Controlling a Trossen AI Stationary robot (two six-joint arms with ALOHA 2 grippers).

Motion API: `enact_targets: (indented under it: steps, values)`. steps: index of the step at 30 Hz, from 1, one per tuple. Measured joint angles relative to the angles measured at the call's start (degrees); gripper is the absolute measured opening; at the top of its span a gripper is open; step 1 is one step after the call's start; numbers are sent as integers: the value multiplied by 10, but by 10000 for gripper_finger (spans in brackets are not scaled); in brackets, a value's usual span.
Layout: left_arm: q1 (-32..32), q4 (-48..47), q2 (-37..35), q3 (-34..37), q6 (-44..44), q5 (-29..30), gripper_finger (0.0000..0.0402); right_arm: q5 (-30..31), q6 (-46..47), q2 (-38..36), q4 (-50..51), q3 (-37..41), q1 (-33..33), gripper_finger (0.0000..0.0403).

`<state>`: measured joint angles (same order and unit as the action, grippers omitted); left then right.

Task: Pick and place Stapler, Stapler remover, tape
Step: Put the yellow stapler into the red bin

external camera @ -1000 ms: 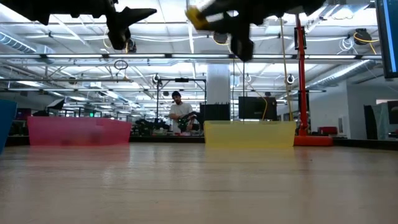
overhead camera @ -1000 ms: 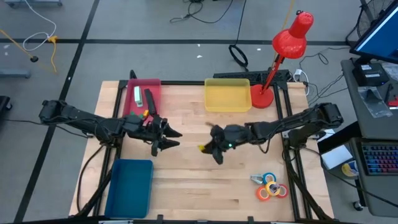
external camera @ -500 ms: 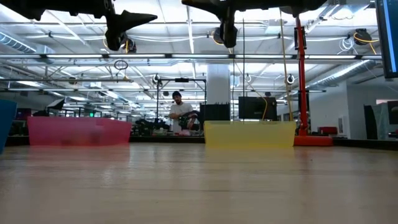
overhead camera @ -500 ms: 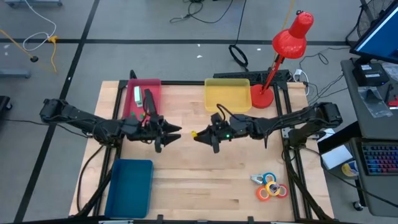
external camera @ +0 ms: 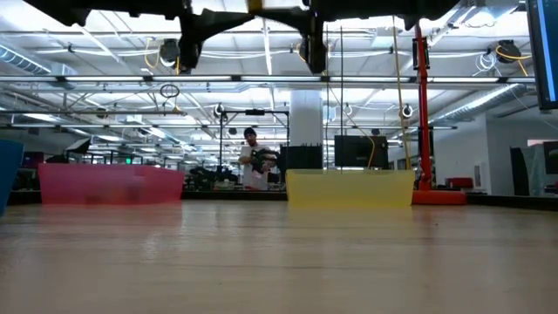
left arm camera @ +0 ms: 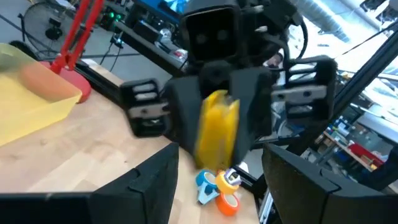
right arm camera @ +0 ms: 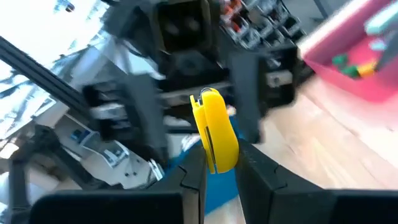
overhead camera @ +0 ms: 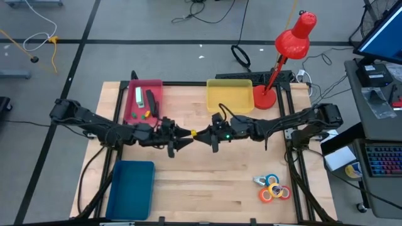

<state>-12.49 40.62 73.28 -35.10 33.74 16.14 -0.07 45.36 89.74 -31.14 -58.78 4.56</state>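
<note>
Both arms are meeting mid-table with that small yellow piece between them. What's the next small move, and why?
Probably close the left gripper on the small yellow clip-shaped piece. The right gripper is shut on it and presents it tip to tip above the wooden table, and the left wrist view shows it between the left gripper's open fingers. The right should let go only afterwards.

Grippers cut off at low view's top.
</note>
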Motion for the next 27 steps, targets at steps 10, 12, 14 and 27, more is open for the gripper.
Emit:
enact_targets:
  steps: [10, 12, 14, 27]
  values:
    - [1, -1, 37, -31, -5, -8, 230, -4, 6, 1, 5, 2, 1, 49]
    - [1, 0, 37, -31, -5, -8, 230, -4, 6, 1, 5, 2, 1, 49]
    - [3, -1, 37, -31, -6, -10, 230, -1, 7, 1, 7, 2, 4, 49]
    - [12, 3, 36, -31, -5, 2, 230, 3, 7, 1, 10, 2, 13, 49]
